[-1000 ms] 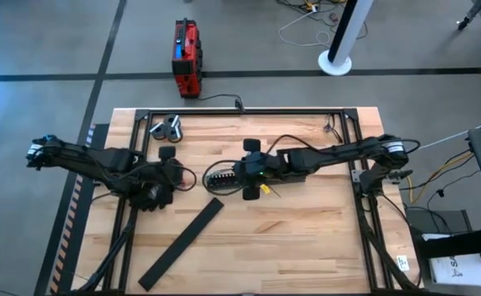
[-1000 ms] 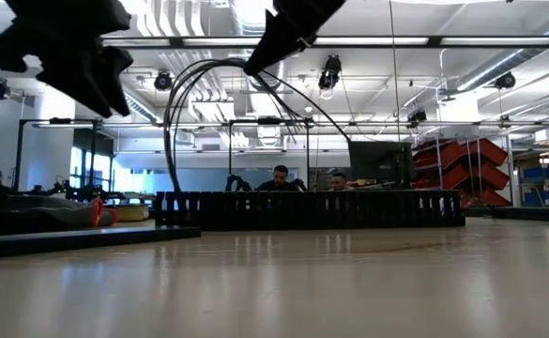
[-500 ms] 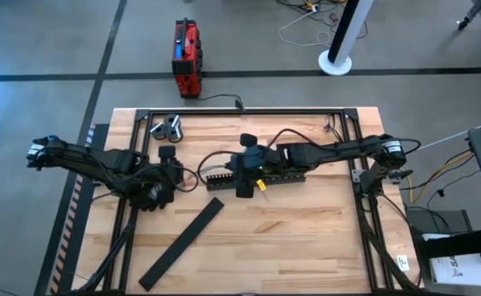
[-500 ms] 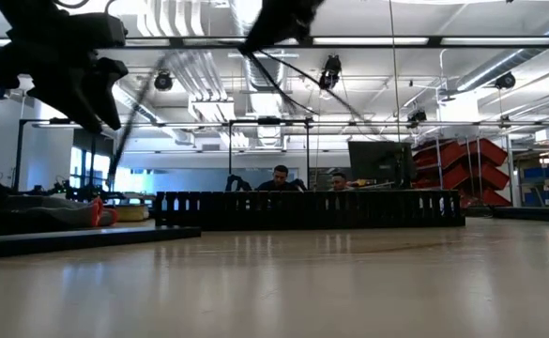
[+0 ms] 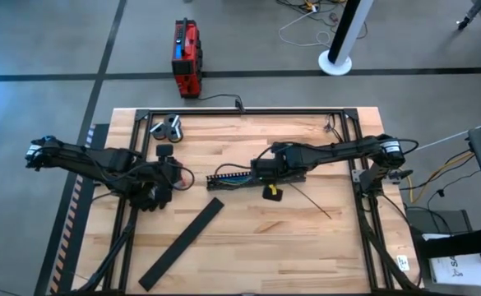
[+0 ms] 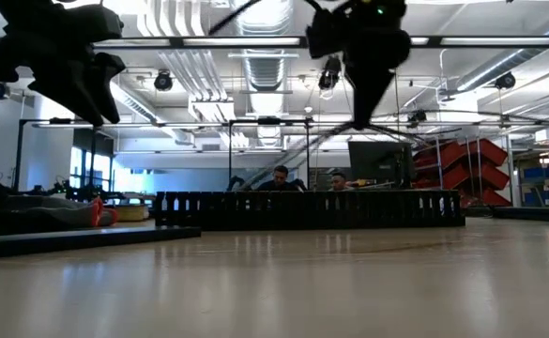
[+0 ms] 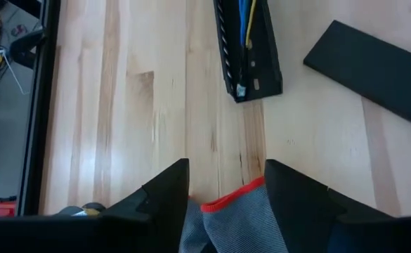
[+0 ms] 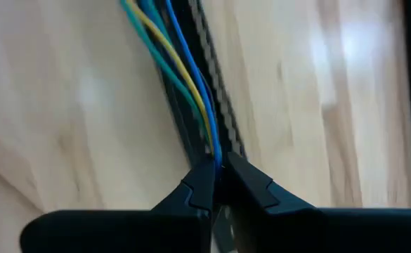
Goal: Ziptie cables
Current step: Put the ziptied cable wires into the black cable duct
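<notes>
Right gripper pinches thin blue, yellow and green cables together.

We see the duct lying mid-table with the cables in it, its lid nearer the front-left, our left gripper left of the duct, our right gripper over it.
</notes>
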### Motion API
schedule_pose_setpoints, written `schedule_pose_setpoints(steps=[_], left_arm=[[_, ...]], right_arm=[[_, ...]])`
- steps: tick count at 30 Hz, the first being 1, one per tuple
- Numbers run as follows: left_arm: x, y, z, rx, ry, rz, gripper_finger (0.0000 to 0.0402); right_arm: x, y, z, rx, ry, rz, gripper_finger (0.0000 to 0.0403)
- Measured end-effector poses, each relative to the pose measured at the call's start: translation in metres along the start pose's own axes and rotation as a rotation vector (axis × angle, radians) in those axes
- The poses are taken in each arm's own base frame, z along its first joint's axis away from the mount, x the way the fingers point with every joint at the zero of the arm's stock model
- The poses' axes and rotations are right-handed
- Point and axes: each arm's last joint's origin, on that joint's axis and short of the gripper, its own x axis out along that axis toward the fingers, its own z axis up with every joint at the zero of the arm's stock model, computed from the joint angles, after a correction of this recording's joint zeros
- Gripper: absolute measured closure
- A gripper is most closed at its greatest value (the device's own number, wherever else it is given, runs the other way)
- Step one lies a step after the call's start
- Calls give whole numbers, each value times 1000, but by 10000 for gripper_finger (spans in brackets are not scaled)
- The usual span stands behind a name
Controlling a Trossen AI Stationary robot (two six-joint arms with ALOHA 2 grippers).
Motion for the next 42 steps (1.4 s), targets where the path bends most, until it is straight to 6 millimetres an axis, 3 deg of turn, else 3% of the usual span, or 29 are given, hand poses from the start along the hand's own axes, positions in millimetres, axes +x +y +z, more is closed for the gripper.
schedule_pose_setpoints(steps=[10, 19, 30, 37, 42], left_arm=[[1, 0, 0, -6, 5, -1, 242], [3, -1, 1, -5, 13, -2, 231], [3, -1, 1, -4, 15, -3, 208], [3, -1, 1, -4, 16, -3, 203], [3, -1, 1, -3, 17, -3, 206]], right_arm=[[44, -3, -32, -22, 207, -40, 394], [84, -5, -24, -54, 234, -13, 394], [79, -11, -11, -91, 196, 0, 394], [76, -25, -3, 49, 205, 183, 394], [81, -31, -5, 114, 232, 178, 394]])
